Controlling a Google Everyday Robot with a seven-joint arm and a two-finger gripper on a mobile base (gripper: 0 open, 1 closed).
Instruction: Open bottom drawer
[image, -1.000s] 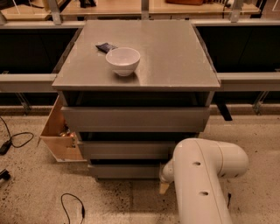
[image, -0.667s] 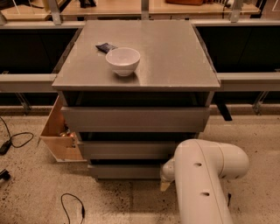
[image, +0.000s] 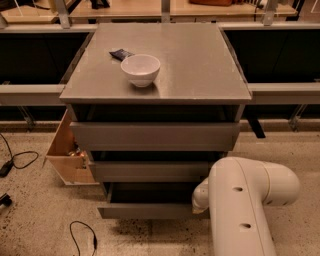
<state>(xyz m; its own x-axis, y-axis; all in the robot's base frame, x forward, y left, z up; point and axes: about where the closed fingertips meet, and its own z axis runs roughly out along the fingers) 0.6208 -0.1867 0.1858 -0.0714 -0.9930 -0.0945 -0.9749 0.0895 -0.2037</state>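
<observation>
The bottom drawer (image: 150, 210) is the lowest and narrowest of three grey fronts on the grey cabinet (image: 200, 70). It stands pulled out a little, with a dark gap showing behind its front. My gripper (image: 200, 198) is at the right end of this drawer's front and is mostly hidden behind my white arm (image: 245, 205). The two taller drawer fronts, the top one (image: 155, 136) and the middle one (image: 150, 170), sit further back.
A white bowl (image: 141, 69) and a small dark object (image: 121, 54) lie on the cabinet top. A light wooden box (image: 67, 155) stands open at the cabinet's left. Cables (image: 82, 232) lie on the speckled floor at the front left. Dark shelving runs behind.
The bottom drawer's front has come forward, towards the camera, opening a gap behind it. My arm has shifted slightly with it.
</observation>
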